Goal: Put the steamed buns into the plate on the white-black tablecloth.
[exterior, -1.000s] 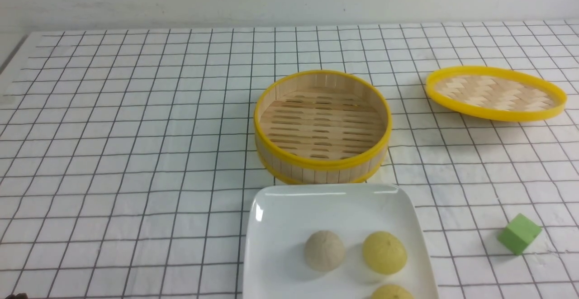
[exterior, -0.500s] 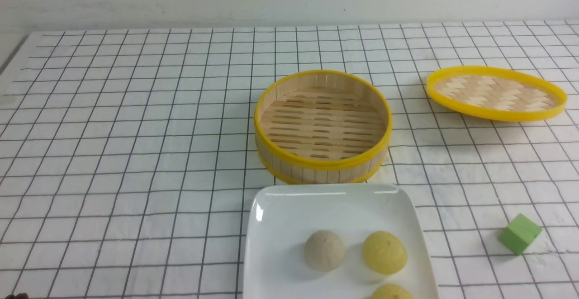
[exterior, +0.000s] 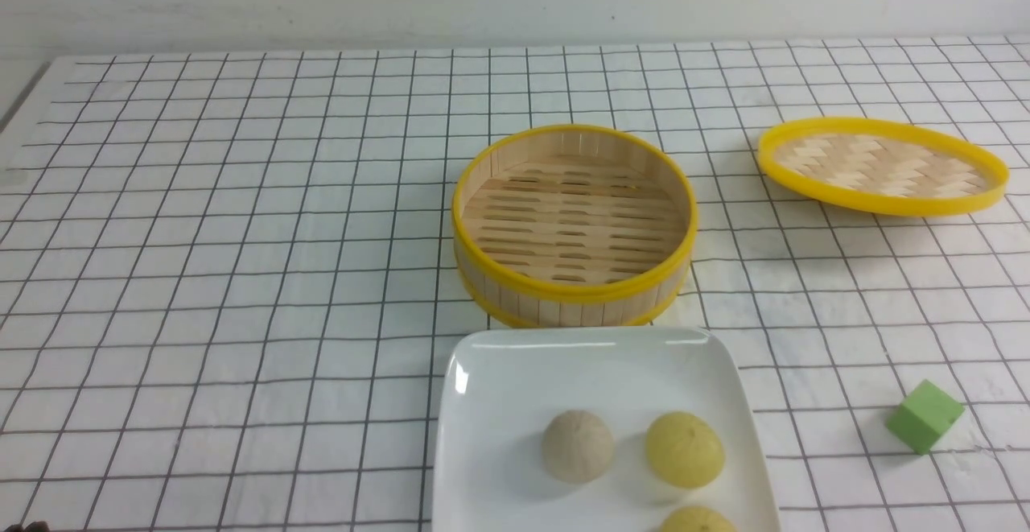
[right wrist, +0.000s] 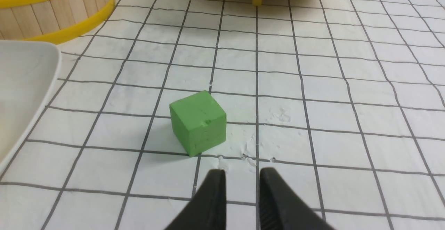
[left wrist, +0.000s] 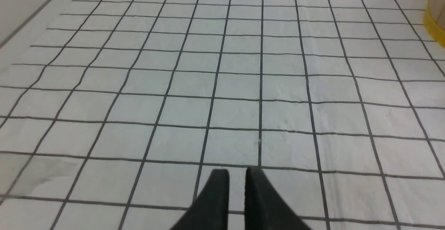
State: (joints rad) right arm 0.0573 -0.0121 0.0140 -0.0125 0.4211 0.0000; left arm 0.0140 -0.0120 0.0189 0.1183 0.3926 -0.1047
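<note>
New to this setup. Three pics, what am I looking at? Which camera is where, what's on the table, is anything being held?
It is a two-armed robot, and each arm ends in a two-fingered hand. The wide picture comes from a camera between the arms, looking forward over a checked tablecloth. It shows a white plate with three buns on it: one beige bun and two yellow buns, one of them cut off at the picture's edge. Behind the plate stands an empty bamboo steamer. Its lid lies off to the right, and a green cube sits nearer on the right.

The other two pictures come from cameras on the wrists. The left hand hangs over bare cloth with its fingers slightly apart. The right hand sits just short of the cube, its fingers a little wider apart. Neither hand holds anything.
</note>
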